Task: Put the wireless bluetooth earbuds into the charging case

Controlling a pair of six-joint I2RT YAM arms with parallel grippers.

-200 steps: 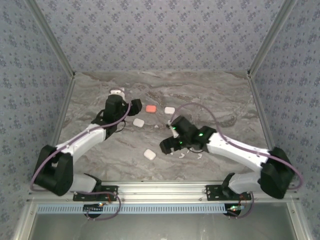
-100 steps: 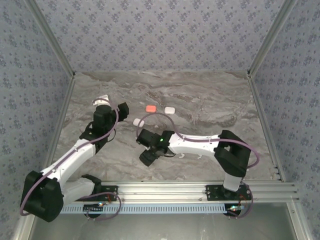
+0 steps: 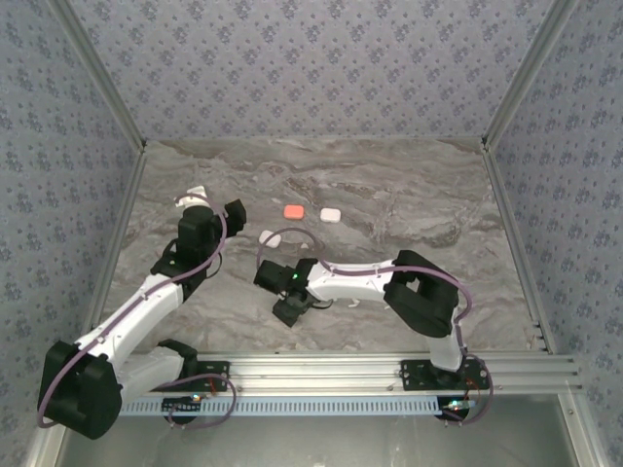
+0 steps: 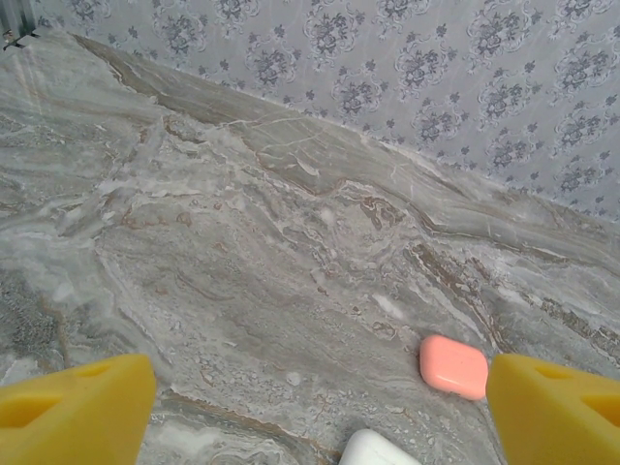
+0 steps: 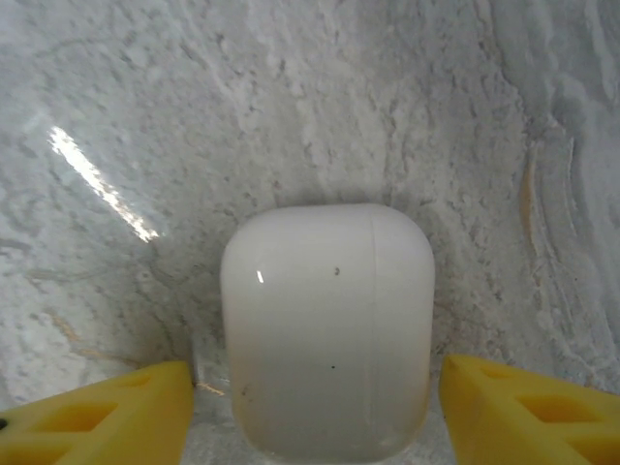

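Charging case (image 5: 326,334): glossy white, rounded, lying flat on the grey marbled counter (image 5: 291,107). The lid is shut, and a thin seam line crosses the case toward its right side in the right wrist view.

Right gripper (image 5: 315,412): spread. One yellow fingertip (image 5: 97,412) sits on each side of the case, close to it, with a sliver of counter showing in each gap. It is not pinching the case.

Top view: the right arm (image 3: 360,277) is folded across to left of centre, with its gripper end pointing down at the near-middle of the counter and covering the case there. A tiny white speck (image 3: 352,301) lies just beside the forearm on its near side. It is too small to tell whether it is an earbud.

Left gripper (image 4: 315,407): spread, with nothing between its fingertips and bare counter below. The left arm (image 3: 146,292) reaches toward the left rear of the counter.

Other cases, all shut:
- A coral-pink case (image 3: 293,210) lies toward the rear centre.
- A second white case (image 3: 331,214) lies just to its right, not touching it.
- A third white case (image 3: 270,236) lies nearer, between the two wrists.

In the left wrist view the coral-pink case lies ahead to the right, and the third white case is cut off by the lower edge.
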